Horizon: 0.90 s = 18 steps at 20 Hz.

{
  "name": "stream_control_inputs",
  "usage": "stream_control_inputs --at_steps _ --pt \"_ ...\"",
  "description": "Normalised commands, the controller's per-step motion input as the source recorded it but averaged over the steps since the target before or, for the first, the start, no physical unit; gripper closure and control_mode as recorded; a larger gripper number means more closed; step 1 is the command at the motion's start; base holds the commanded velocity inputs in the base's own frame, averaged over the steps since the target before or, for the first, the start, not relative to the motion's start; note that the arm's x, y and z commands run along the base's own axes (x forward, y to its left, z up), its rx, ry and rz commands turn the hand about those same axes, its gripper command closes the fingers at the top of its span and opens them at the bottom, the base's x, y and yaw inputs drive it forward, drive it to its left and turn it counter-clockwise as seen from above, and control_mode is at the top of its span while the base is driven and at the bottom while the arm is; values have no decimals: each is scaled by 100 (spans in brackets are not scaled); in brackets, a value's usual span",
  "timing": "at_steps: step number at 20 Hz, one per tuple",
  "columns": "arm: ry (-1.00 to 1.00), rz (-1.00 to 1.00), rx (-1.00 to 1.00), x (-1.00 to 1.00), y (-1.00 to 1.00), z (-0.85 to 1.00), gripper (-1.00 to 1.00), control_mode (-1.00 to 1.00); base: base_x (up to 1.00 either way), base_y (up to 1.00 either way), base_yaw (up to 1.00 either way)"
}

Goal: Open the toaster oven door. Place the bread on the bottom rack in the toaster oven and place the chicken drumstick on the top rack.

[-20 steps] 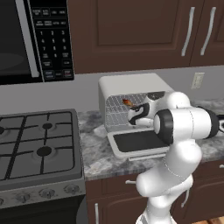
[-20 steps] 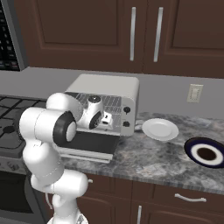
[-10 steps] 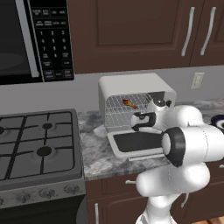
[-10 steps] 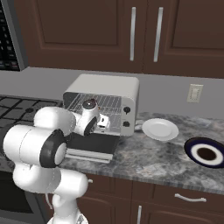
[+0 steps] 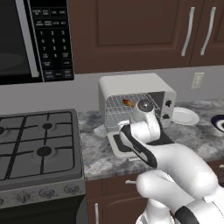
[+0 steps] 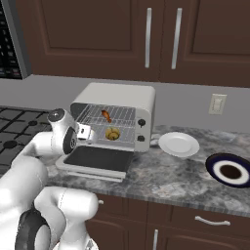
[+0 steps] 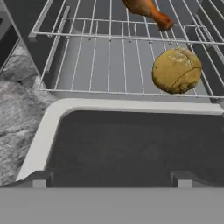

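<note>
The off-white toaster oven (image 6: pixel 117 97) (image 5: pixel 133 85) stands on the counter with its door (image 6: pixel 95 157) (image 7: pixel 48 131) dropped flat. On the top rack (image 6: pixel 122 114) (image 7: pixel 109 36) lies the orange-brown chicken drumstick (image 6: pixel 105 116) (image 7: pixel 146 9) (image 5: pixel 127 103). The round bread (image 6: pixel 113 133) (image 7: pixel 176 70) rests on the bottom rack (image 6: pixel 100 138) (image 7: pixel 109 92). My gripper (image 6: pixel 84 132) (image 7: pixel 111 178) hovers over the open door just outside the oven mouth. It is open, its fingertips (image 7: pixel 41 178) wide apart and holding nothing.
A white plate (image 6: pixel 178 144) (image 5: pixel 183 116) sits right of the oven, and a dark-rimmed dish (image 6: pixel 230 171) further right. The gas stove (image 5: pixel 39 144) lies to the left, under the black microwave (image 5: pixel 30 39). Wall cabinets hang above the oven.
My hand has drawn back out of the oven mouth over the door, and the elbow has swung down low. The drumstick stays on the top rack.
</note>
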Motion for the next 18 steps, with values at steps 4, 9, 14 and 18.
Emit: stream_control_inputs --at_steps 4,9,14,18 --pt "4 0 -8 -45 100 98 -100 -100 0 0 0" --pt "9 0 -5 -47 100 72 -100 -100 0 0 0" --pt "7 0 -4 -16 92 26 -100 -100 0 0 0" --pt "2 0 0 0 41 0 -100 -100 0 0 0"
